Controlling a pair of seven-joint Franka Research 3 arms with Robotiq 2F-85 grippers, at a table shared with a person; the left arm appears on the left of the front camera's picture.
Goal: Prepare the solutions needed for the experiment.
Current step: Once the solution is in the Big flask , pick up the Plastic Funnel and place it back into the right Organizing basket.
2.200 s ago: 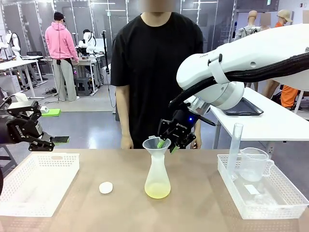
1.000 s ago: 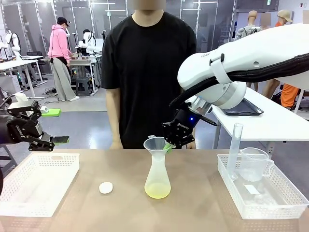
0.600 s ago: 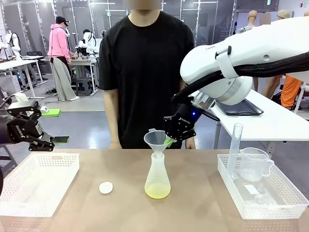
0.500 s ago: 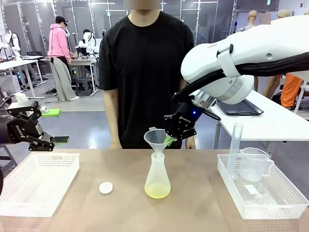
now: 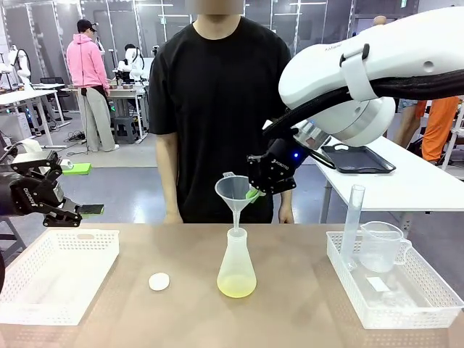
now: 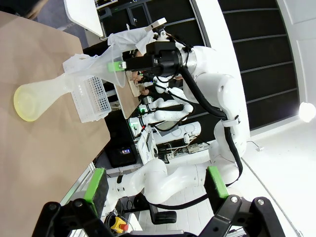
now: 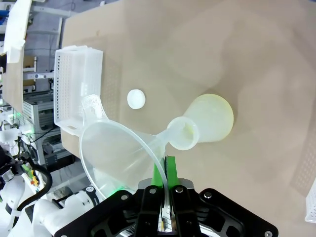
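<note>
Lifts the funnel [image 5: 233,190] higher than half a second ago, and raises the right arm with it. Clamps the right gripper [image 5: 251,193] on the funnel's rim from the side away from the left arm, with the green pads pressed together on the thin clear wall. Shows the same pinch from the right wrist, where the wide cone of the funnel [image 7: 116,148] spreads just over the two closed fingers [image 7: 158,175]. Holds the funnel nearly upright, stem down. Brings the stem tip right to the mouth of the conical flask [image 5: 236,261]; cannot tell whether inside the mouth or just above it.

Leaves the solutions [image 5: 236,288] as a shallow pale yellow-green layer in the bottom of the flask, upright on the middle of the table.

Keeps the left gripper [image 5: 72,212] in its earlier place, beyond the far left corner of the left white basket [image 5: 107,262], well apart from the flask. Spreads its fingers wide, with nothing between them.

Also on the table: a small white round cap [image 5: 159,281], flat, to the left of the flask and apart from it. At the right side, a second white basket [image 5: 346,279] with a clear beaker [image 5: 380,246] and a tall tube [image 5: 353,225] leaning inside. Behind the funnel, at the far edge, a person in a black shirt [image 5: 217,109], arms down.
</note>
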